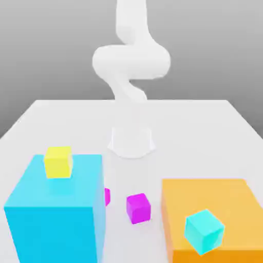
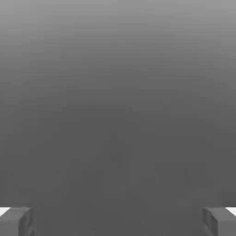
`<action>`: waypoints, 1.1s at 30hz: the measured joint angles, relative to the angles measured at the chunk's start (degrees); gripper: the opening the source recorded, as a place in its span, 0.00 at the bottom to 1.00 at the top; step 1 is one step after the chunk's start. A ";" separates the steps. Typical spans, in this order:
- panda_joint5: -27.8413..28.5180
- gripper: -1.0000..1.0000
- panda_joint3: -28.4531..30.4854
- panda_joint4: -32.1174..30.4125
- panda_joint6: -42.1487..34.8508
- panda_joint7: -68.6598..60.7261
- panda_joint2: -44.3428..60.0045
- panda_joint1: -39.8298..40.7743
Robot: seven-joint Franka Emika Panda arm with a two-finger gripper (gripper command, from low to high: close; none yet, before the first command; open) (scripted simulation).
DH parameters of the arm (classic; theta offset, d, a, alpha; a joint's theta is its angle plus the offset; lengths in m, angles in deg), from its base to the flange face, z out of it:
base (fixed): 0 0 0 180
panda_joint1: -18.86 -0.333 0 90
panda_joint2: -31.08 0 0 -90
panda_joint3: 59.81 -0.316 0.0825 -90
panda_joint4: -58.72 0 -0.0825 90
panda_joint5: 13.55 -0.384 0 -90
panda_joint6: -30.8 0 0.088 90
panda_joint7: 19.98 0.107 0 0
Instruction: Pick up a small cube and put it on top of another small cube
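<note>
Resting unlabelled: magenta-purple cube [image 1: 138, 208] on table [image 1: 205, 133], yellow cube [image 1: 58, 162] atop cyan block [image 1: 56, 210].

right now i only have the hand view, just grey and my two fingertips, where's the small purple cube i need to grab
Observer: The small magenta-purple cube sits on the table, between the big cyan block and the orange block. A pinker small cube peeks out from behind the cyan block, to the exterior view's left of yours.
Operator: ok and the yellow one, is it on the table too
Observer: No, the small yellow cube is raised: it rests on top of the big cyan block.
</note>
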 joint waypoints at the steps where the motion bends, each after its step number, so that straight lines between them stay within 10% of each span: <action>1: -0.25 0.50 -0.93 -1.24 1.20 2.57 1.64 0.83; 25: -1.13 0.50 -17.53 -28.84 27.80 62.94 38.28 14.42; 33: 13.43 0.50 -5.52 -28.11 39.63 77.67 53.52 5.98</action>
